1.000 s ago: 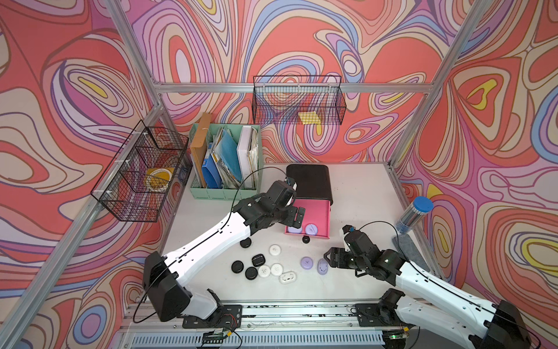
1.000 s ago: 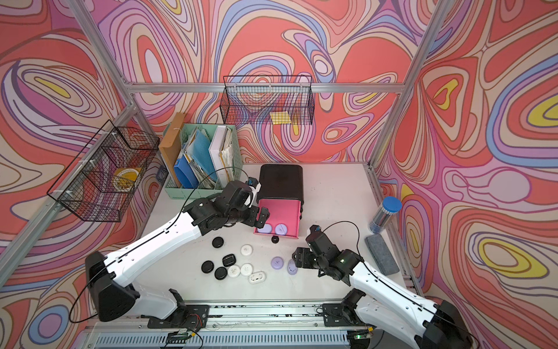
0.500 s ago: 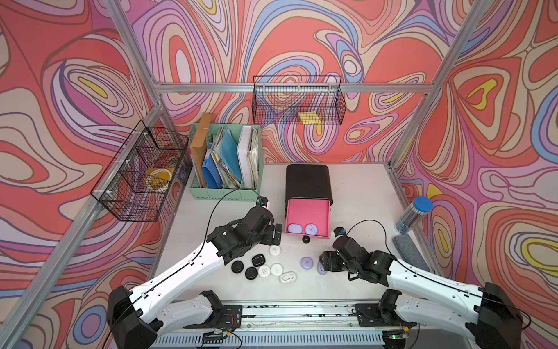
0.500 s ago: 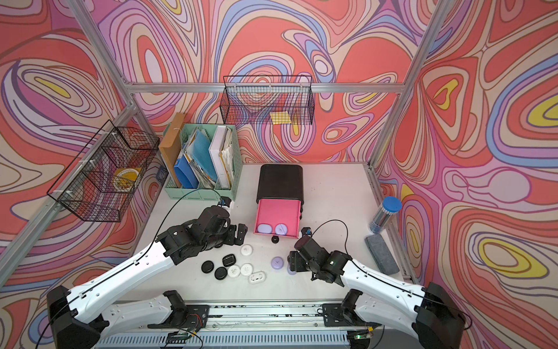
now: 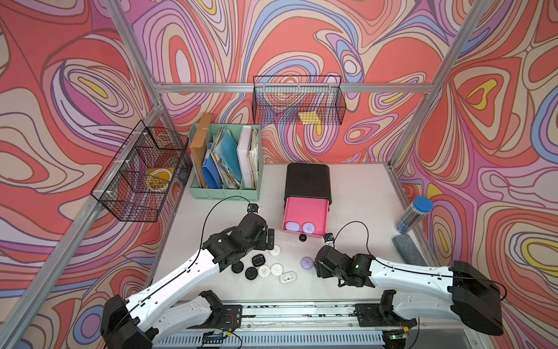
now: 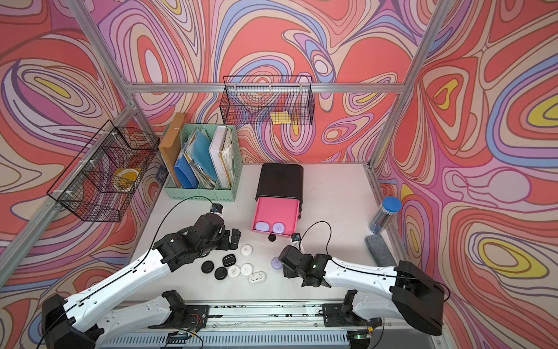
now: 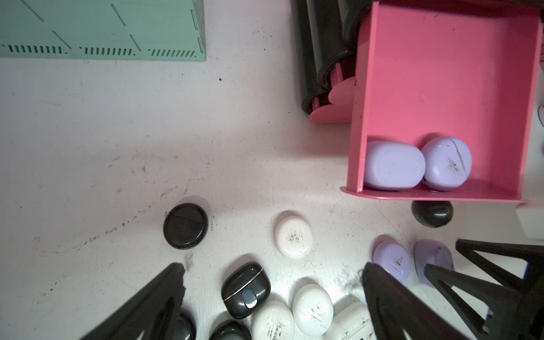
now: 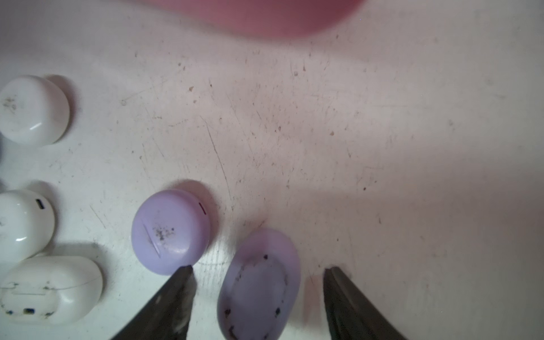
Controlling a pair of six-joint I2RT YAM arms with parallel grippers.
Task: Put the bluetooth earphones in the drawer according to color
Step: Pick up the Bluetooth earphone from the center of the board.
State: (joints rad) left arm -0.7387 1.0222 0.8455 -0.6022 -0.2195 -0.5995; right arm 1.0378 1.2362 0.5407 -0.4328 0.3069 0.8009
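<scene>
Hovering spread wide and empty, the left gripper [image 7: 273,273] is held over black cases [image 7: 185,225] and white cases [image 7: 293,237]. Further right, a lilac case [image 8: 260,294] lies on the surface [image 8: 382,117] near the pink drawer [image 5: 306,208], straddled but ungripped by the parted right gripper [image 8: 259,270]; judged light, rigid and slick, it is best pinched across its narrow sides.

Mint-green file organizer [image 5: 225,193], rear wire basket [image 5: 271,105], side wire basket [image 5: 126,208], blue-capped tube [image 5: 413,214], grey pad [image 5: 409,249].

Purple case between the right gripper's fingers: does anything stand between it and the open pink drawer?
Nothing visible does. Bare table lies between the purple case and the open pink drawer; only the drawer's own front wall and black knob face it.
</scene>
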